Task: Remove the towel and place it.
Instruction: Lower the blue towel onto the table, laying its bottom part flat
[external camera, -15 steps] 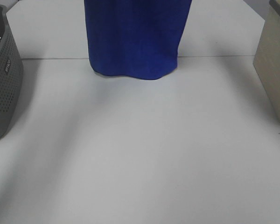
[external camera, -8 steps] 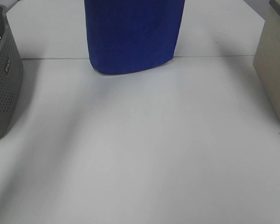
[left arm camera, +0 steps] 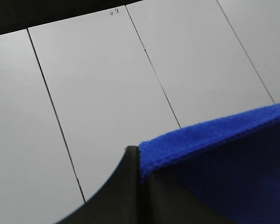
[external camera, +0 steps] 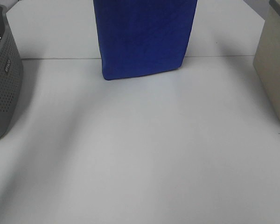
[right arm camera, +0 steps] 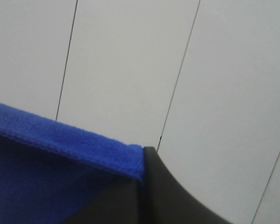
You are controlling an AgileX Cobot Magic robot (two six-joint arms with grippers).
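Observation:
The royal-blue towel [external camera: 144, 37] hangs flat from above the exterior high view's top edge, its lower hem over the far part of the white table [external camera: 144, 154]. Both grippers are above that view. In the left wrist view my left gripper [left arm camera: 139, 156] is shut on one top corner of the towel [left arm camera: 224, 158]. The right wrist view shows my right gripper [right arm camera: 143, 156] shut on the other top corner of the towel [right arm camera: 46, 172]. The top hem stretches between the two.
A grey perforated basket [external camera: 2, 74] stands at the left edge of the table. A beige bin [external camera: 275, 60] stands at the right edge. A seam line crosses the table behind the towel's hem.
The hanging towel has shifted to the right and its lower hem has straightened from a wavy curve to a flatter edge. Both grips are unchanged.

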